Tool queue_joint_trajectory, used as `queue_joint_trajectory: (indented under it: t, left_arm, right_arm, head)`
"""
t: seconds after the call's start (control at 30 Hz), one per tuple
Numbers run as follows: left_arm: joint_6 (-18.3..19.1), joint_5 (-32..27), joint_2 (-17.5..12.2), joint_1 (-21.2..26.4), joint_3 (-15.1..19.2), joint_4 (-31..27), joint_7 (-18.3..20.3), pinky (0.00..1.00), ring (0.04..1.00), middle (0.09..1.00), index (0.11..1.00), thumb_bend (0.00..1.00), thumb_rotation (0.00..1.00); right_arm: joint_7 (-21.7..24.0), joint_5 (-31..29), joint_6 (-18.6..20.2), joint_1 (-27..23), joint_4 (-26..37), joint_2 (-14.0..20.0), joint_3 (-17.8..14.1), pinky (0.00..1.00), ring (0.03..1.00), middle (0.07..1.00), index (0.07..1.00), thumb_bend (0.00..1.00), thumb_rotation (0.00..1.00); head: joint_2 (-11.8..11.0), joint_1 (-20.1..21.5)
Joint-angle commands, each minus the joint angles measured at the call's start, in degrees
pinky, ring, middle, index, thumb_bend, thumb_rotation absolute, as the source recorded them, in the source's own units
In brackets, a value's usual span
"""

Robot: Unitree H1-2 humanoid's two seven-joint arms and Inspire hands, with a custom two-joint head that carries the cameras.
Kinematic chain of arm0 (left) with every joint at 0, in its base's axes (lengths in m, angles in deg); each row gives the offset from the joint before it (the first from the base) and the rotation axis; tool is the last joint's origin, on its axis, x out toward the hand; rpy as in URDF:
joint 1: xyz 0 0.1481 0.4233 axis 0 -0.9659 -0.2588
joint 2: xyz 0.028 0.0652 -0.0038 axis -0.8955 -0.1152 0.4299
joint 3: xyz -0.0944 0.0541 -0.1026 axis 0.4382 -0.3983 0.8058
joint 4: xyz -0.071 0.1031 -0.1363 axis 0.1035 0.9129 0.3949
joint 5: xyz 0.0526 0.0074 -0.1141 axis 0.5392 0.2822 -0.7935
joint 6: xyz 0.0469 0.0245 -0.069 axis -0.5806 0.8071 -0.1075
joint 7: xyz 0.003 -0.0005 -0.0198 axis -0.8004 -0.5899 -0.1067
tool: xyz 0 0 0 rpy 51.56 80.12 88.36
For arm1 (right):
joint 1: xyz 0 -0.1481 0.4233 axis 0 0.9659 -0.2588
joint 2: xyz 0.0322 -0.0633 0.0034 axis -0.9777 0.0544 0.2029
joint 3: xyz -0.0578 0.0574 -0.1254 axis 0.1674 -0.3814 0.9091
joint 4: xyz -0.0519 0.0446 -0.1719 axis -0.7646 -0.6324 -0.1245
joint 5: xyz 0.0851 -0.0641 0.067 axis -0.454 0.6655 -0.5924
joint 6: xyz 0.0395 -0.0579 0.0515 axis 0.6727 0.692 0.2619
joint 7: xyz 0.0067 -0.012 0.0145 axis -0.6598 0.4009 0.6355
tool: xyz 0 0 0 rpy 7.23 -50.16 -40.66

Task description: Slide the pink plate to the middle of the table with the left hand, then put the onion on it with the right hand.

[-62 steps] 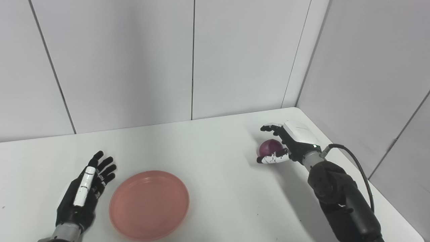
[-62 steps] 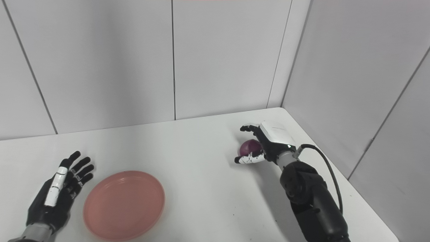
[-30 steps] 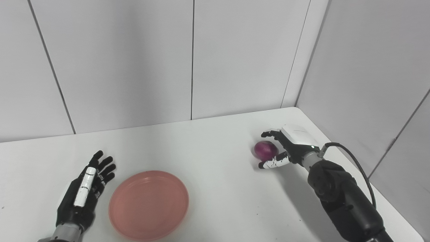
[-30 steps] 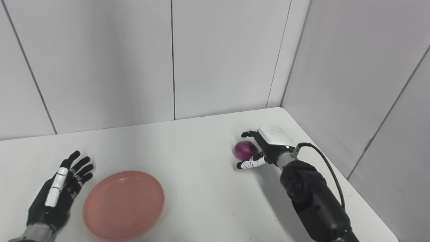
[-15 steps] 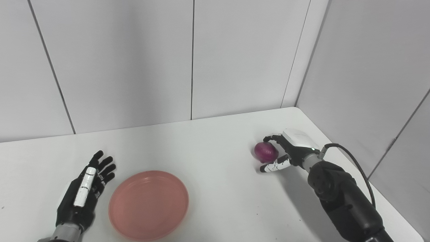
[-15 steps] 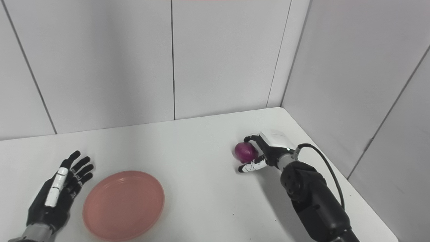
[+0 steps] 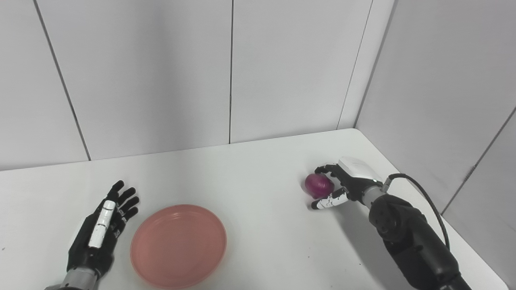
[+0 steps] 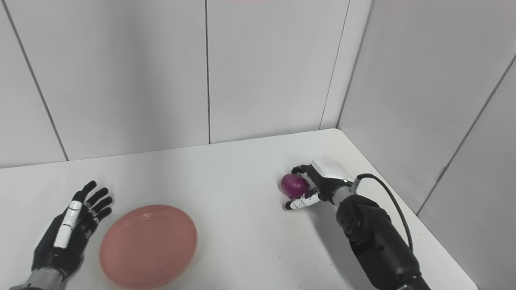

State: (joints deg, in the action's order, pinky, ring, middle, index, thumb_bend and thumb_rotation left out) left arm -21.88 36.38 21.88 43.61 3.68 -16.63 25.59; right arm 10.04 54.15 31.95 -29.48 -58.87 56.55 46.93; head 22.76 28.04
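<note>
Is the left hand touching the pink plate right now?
No, the left hand lies open on the table beside the pink plate, with a gap between them.

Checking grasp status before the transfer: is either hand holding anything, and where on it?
The right hand is part open around the onion, not gripping it yet, fingers over the far side, thumb near. The left hand holds nothing.

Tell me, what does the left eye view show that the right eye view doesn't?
Only the left eye view shows the strip of table left of the left hand, with a small dark speck. Only the right eye view shows more of the right-hand wall. Both show the left hand open beside the empty pink plate, and the right hand curled around the onion.
</note>
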Motion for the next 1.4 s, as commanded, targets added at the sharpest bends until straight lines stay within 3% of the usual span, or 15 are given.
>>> queue_joint_trajectory:
  t: [0.0, 0.3, 0.77, 1.07, 1.37]
  left_arm:
    - [4.21, 0.46, -0.23, -3.11, -0.15, 3.07, -0.66, 0.91, 0.892, 0.894, 0.914, 0.64, 0.75]
    - [4.55, 0.53, -0.35, -3.0, -0.04, 3.31, -0.74, 0.9, 0.888, 0.891, 0.904, 0.65, 0.74]
    - [4.86, -0.02, -0.45, -3.03, -0.01, 3.16, -0.46, 0.91, 0.894, 0.896, 0.914, 0.65, 0.73]
    - [4.89, -0.14, -0.57, -3.17, 0.02, 2.87, -0.36, 0.91, 0.894, 0.899, 0.911, 0.64, 0.73]
    - [5.0, -0.16, -0.57, -2.96, -0.2, 3.05, -0.34, 0.92, 0.897, 0.899, 0.914, 0.65, 0.74]
  right_arm:
    - [-1.53, -0.43, 0.05, -1.55, 1.16, 1.75, -0.55, 0.63, 0.8, 0.833, 0.81, 0.99, 0.36]
    - [-3.03, -1.43, -0.76, -1.4, 0.85, 1.34, 0.08, 0.63, 0.793, 0.831, 0.81, 0.98, 0.33]
    - [-6.21, -3.61, -1.41, -1.07, -0.23, 0.73, 1.1, 0.5, 0.627, 0.736, 0.778, 0.89, 0.23]
    - [1.53, -1.09, 4.62, -2.23, 0.07, 3.29, 5.08, 0.58, 0.662, 0.713, 0.75, 0.87, 0.21]
    - [7.97, 2.28, 5.89, -2.8, 0.17, 4.31, 5.96, 0.55, 0.63, 0.696, 0.725, 0.86, 0.2]
  head:
    - [0.04, -0.06]
    - [0.17, -0.16]
    - [0.35, -0.2]
    - [0.49, -0.23]
    - [0.52, -0.12]
